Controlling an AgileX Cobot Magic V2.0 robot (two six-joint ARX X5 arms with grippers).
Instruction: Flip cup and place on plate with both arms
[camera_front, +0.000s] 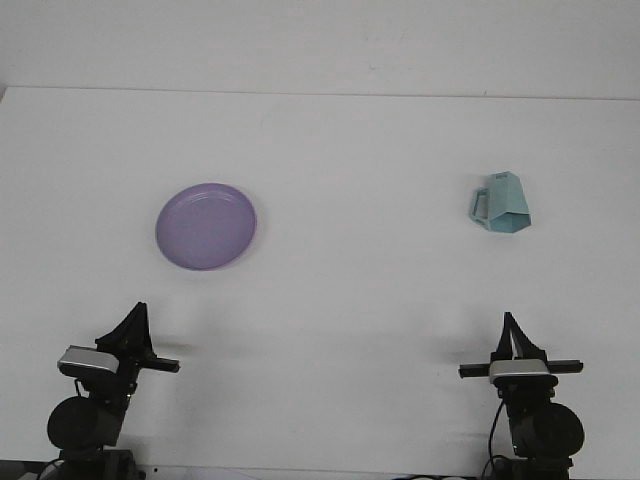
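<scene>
A round purple plate (206, 226) lies flat on the white table, left of centre. A pale teal cup (503, 204) with a handle on its left side rests on its side on the table at the right. My left gripper (137, 318) sits near the front edge, well in front of the plate and pointing away from me. My right gripper (511, 326) sits near the front edge on the right, well in front of the cup. Neither gripper touches anything.
The white table (340, 300) stretches back to a pale wall (320, 40). The wrist cameras and arm bases stand at the bottom left (85, 420) and bottom right (535, 425).
</scene>
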